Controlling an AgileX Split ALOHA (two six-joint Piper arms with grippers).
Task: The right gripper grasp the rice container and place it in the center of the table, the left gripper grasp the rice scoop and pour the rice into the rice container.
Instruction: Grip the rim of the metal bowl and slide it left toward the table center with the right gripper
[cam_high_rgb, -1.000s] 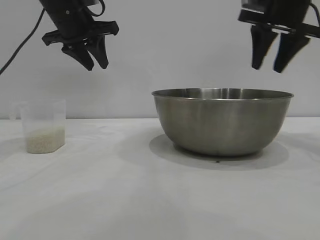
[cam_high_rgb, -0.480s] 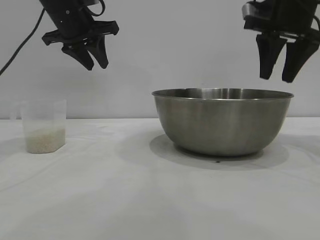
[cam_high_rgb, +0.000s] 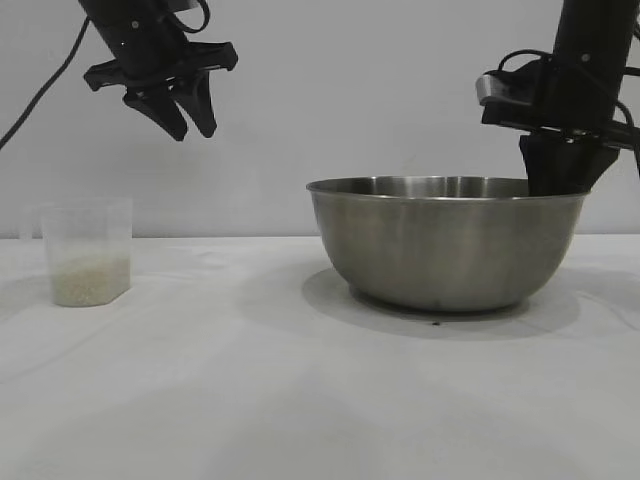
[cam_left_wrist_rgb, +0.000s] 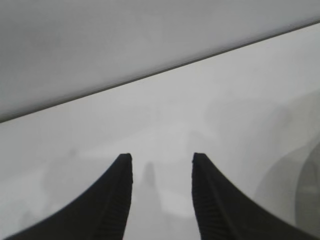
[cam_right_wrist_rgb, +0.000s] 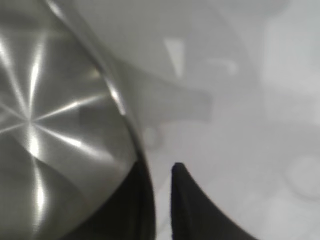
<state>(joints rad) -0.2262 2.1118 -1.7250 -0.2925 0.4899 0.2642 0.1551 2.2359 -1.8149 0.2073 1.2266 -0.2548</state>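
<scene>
A: Gripping anything, the right tool (cam_right_wrist_rgb: 159, 200)?
B: It straddles the rice container's (cam_high_rgb: 446, 240) rim at the side far from the rice scoop (cam_high_rgb: 88, 252), one finger inside, one outside, nearly together on the thin rim.
A: Left tool (cam_high_rgb: 188, 112)?
B: High above the table (cam_high_rgb: 200, 400), up over the scoop, fingers apart, holding nothing.
A: The scoop?
B: Upright on the table, well apart from the container, rice (cam_high_rgb: 90, 281) in its bottom.
</scene>
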